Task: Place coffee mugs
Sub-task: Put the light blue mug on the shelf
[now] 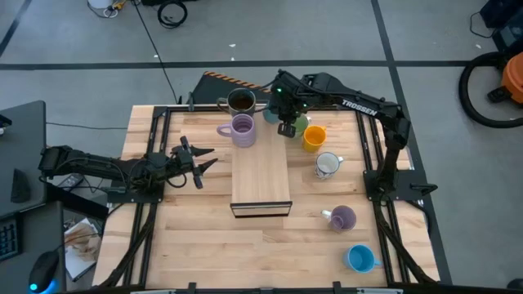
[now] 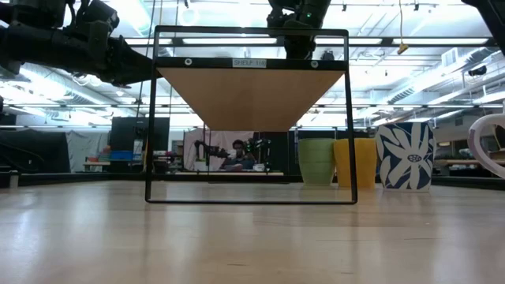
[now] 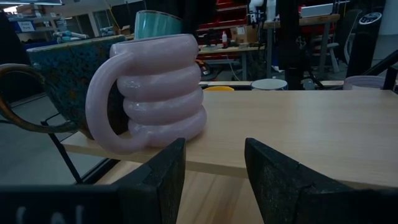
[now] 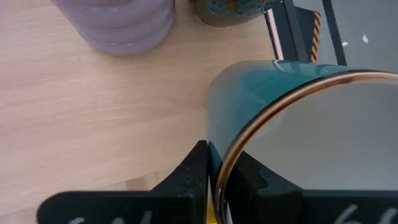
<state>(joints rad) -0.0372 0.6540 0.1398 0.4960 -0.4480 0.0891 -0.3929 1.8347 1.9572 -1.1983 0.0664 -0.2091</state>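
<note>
right gripper (image 4: 211,174) is pinched on the rim of the teal mug (image 4: 298,118), held at the shelf's (image 1: 261,175) far end beside the lilac mug (image 1: 242,129) and dark brown mug (image 1: 240,101) already there. left gripper (image 1: 201,157) waits spread. orange, white, lilac and blue mugs remain on the table.

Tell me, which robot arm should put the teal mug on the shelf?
The right one, probably. Its end effector is already pinched on the teal mug's rim, right at the wooden shelf by the lilac mug. The left end effector is open, empty, off beside the shelf.
</note>
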